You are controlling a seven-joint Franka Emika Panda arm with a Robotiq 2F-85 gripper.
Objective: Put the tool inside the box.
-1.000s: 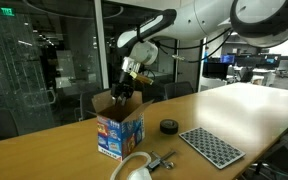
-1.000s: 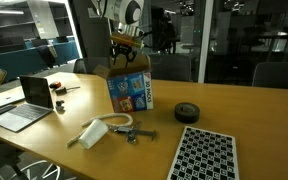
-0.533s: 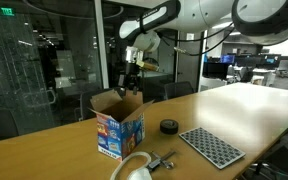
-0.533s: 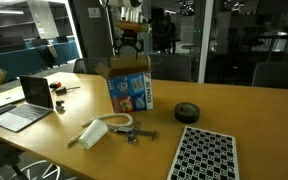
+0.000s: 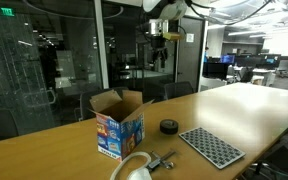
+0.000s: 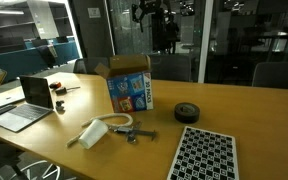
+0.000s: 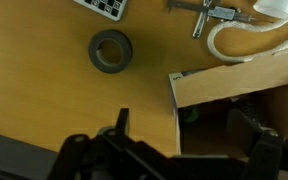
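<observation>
The cardboard box (image 5: 119, 122) with blue printed sides stands on the wooden table with its top flaps up; it also shows in an exterior view (image 6: 130, 88). In the wrist view its open top (image 7: 240, 84) lies below me, dark inside, with a small greenish thing (image 7: 191, 114) dimly visible. My gripper (image 7: 187, 135) is open and empty, high above the table in both exterior views (image 5: 160, 50) (image 6: 152, 14). A metal tool (image 7: 214, 12) lies on the table beside the box (image 5: 162, 160) (image 6: 136, 131).
A black roll (image 5: 169, 126) (image 6: 187, 111) (image 7: 111, 51) and a checkered board (image 5: 211, 146) (image 6: 204, 155) lie on the table. A white cup with a rope (image 6: 92, 132) (image 7: 246, 44) lies by the metal tool. A laptop (image 6: 22, 101) sits at the table's end.
My gripper has risen from just over the box's open top to high above the table and moved sideways away from it. The box and the other objects have not moved.
</observation>
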